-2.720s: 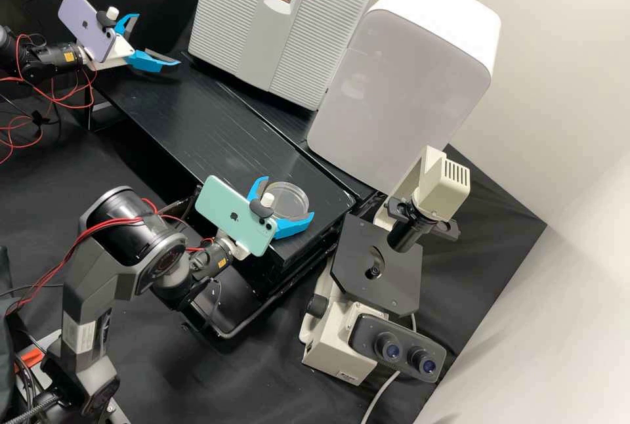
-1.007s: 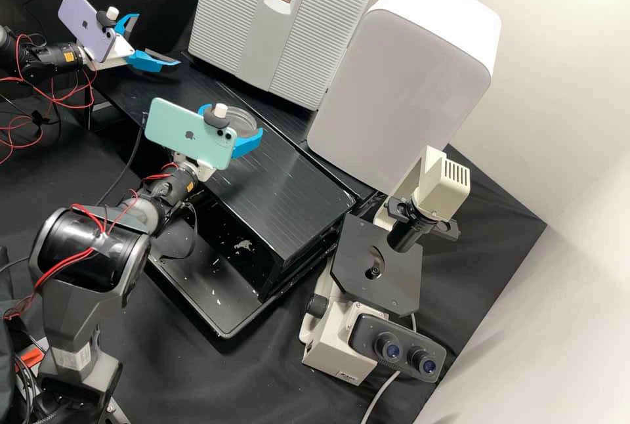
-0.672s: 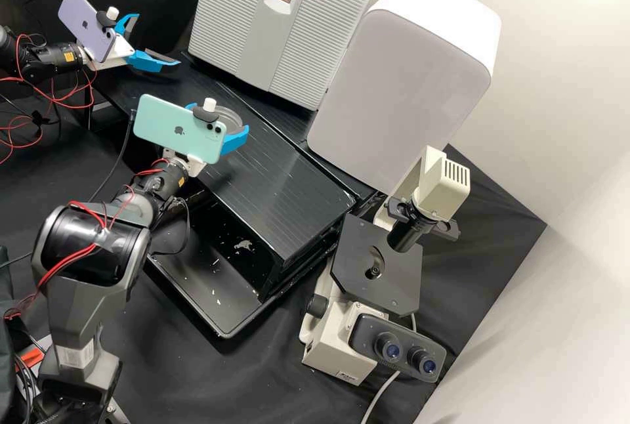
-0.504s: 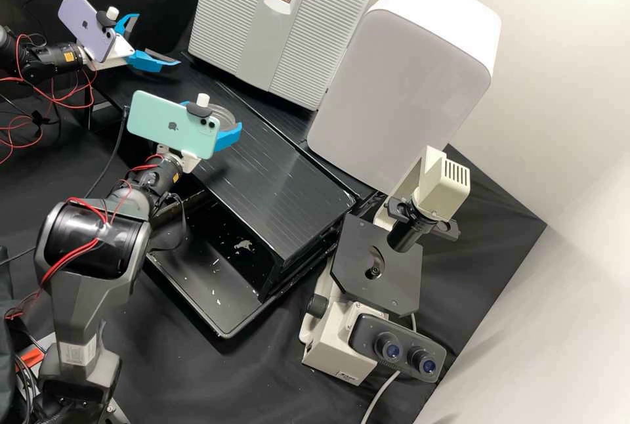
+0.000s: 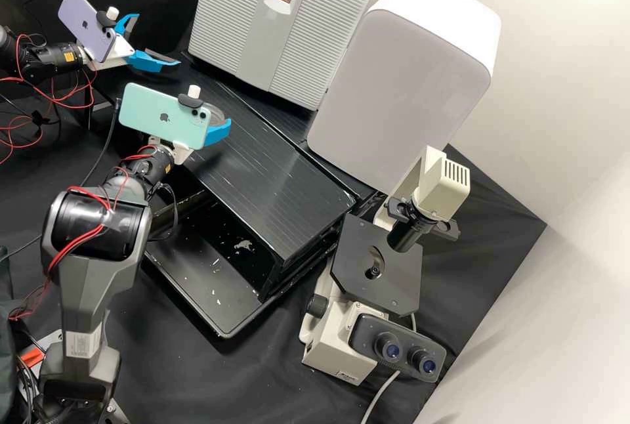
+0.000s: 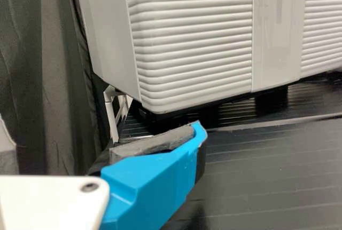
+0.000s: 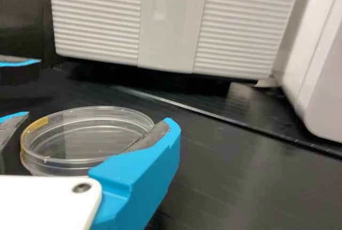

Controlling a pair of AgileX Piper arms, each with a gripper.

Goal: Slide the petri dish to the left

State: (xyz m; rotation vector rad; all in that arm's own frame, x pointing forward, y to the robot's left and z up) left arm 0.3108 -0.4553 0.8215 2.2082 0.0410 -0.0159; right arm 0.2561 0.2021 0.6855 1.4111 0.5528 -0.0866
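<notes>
Right gripper (image 7: 96, 122) is holding a clear petri dish (image 7: 80, 136) above a black ribbed platform (image 5: 275, 174).

The dish is being held up flat and uncovered above the platform's far-left part, in front of a white ribbed machine (image 5: 282, 17). The right gripper's two blue fingers are spread to about the dish's width and are pressing in on its opposite sides, one dark pad lying against the rim. The left gripper (image 5: 157, 40) is hanging over the platform's far-left corner, near the dish but apart from it, its fingers gaping wide and gripping nothing. A microscope (image 5: 387, 266) is standing well apart, off the platform's near-right end.
</notes>
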